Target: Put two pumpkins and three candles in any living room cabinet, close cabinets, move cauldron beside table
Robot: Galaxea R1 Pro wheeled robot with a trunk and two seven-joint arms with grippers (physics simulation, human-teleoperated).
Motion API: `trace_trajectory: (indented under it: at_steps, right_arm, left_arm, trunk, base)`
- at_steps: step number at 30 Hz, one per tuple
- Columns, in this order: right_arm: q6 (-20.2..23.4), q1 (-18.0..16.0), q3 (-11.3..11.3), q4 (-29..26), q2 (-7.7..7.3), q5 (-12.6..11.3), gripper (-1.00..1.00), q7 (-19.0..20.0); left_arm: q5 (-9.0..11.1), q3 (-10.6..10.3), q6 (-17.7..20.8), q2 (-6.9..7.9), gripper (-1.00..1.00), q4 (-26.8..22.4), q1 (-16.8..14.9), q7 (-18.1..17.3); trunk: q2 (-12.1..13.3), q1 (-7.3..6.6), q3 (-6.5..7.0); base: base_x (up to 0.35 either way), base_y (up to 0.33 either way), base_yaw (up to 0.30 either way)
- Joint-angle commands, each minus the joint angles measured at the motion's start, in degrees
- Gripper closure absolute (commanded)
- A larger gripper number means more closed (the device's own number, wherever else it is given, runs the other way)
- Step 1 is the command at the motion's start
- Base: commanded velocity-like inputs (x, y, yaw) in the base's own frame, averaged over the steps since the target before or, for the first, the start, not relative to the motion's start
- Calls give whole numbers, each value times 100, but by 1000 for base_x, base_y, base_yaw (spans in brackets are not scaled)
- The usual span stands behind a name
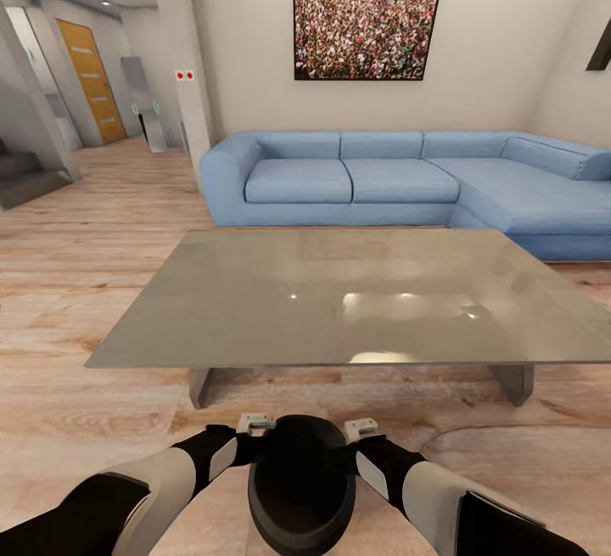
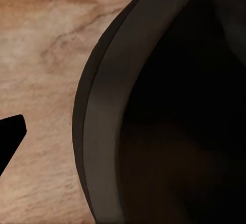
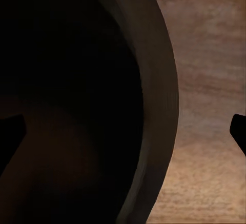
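Note:
The black cauldron point(image 1: 301, 488) hangs low between my two arms, mouth up, just in front of the near edge of the grey glossy table point(image 1: 255, 301). My left gripper point(image 1: 257, 452) straddles its left rim and my right gripper point(image 1: 351, 452) straddles its right rim. In the left wrist view the cauldron's rim point(image 2: 100, 131) stands clear of the outer fingertip point(image 2: 11, 138). In the right wrist view the rim point(image 3: 161, 106) is likewise apart from the outer fingertip point(image 3: 240, 129). Both grippers look open. I cannot tell whether the cauldron rests on the floor.
A blue corner sofa point(image 1: 382, 178) runs behind the table and along the right. Wooden floor point(image 1: 76, 284) stretches left toward a hallway with a wooden door point(image 1: 92, 81) and steps point(image 1: 25, 178). A framed picture point(image 1: 367, 23) hangs above the sofa.

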Motion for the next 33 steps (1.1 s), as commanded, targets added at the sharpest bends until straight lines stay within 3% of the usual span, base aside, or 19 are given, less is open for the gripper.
trace_trajectory:
  at_steps: [1,8,14,19,24,29,30,33]
  right_arm:
    - [24,-4,43,-3,-1,-39,-100,-12]
    - [220,-4,42,-3,-2,-39,-100,-32]
    - [308,-4,42,-3,-2,-39,-100,-38]
    - [351,-4,42,-3,-8,-39,-100,-41]
    - [829,-4,42,-3,-14,-56,-100,-50]
    - [903,-6,42,-3,-14,-60,-100,-50]
    - [1041,-7,42,-3,-15,-62,-100,-47]
    - [1256,-10,42,-5,-17,-64,-100,-41]
  left_arm:
    - [59,-49,11,0,-100,13,-7,-18]
    - [59,-46,64,0,-100,13,-7,-22]
    - [59,-43,373,-2,-100,0,-7,-18]
    - [59,-41,430,4,-100,-4,-7,-18]
    - [59,-32,477,5,-100,2,-7,-25]
    - [59,-30,730,5,-100,-23,-7,-26]
    - [59,-14,957,5,-100,-37,-7,-27]
    - [59,37,1106,5,-100,-44,-9,-27]
  trunk:
    - [-2,-2,-5]
    - [-2,-2,-5]
    - [-2,-2,-5]
    - [4,-15,106]
    - [11,-27,217]
    - [50,-56,324]
    - [90,-78,342]
    - [130,-100,360]
  base:
    - [-128,0,0]
    - [-141,0,0]
    - [-11,0,0]
    - [0,0,0]
    - [0,0,0]
    - [0,0,0]
    - [0,0,0]
    - [0,0,0]
